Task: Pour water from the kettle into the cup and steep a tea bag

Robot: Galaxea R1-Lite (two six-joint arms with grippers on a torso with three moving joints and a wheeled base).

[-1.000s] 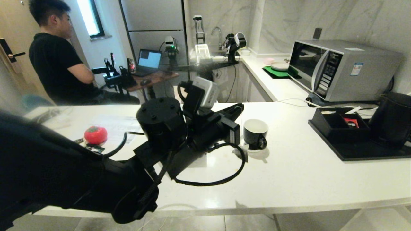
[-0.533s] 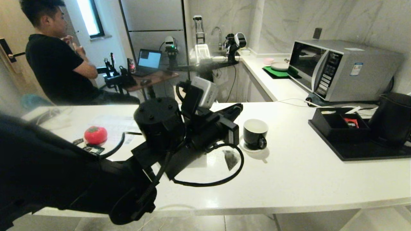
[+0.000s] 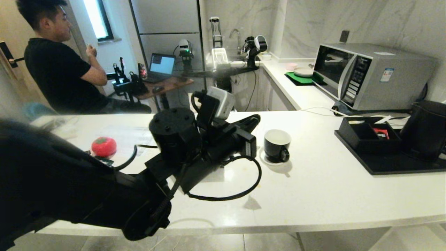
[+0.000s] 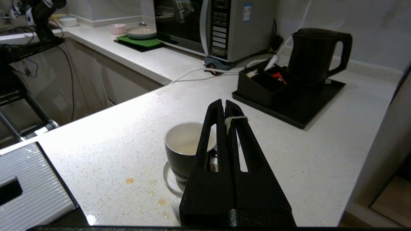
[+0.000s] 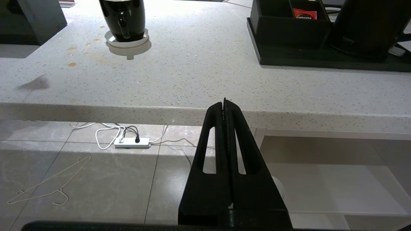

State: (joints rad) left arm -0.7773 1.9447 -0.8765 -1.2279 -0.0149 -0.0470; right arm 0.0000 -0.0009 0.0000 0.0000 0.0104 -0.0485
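Note:
The black cup (image 3: 277, 144) stands on its white saucer (image 3: 267, 161) mid-counter, with pale liquid inside (image 4: 188, 148). My left gripper (image 3: 258, 118) hovers just left of and above it, shut, with a white string (image 4: 236, 118) looped over one finger and caught between the jaws. A small dark blurred shape (image 3: 251, 203) lies low over the counter in front of the gripper; I cannot tell whether it is the tea bag or its shadow. The matte black kettle (image 3: 427, 129) stands far right on a black tray (image 3: 400, 166). My right gripper (image 5: 224, 102) is shut and empty just beyond and above the counter's front edge.
A black compartment box (image 3: 366, 139) with a red packet sits on the tray beside the kettle. Behind it is a microwave (image 3: 369, 75). A red round object (image 3: 104, 146) lies far left. Tea drops (image 4: 130, 181) spot the counter. A person (image 3: 59, 69) sits behind.
The dark blurred shape under the left gripper has swung from beside the saucer toward the counter's front edge. The left arm has barely shifted. The person has raised a hand.

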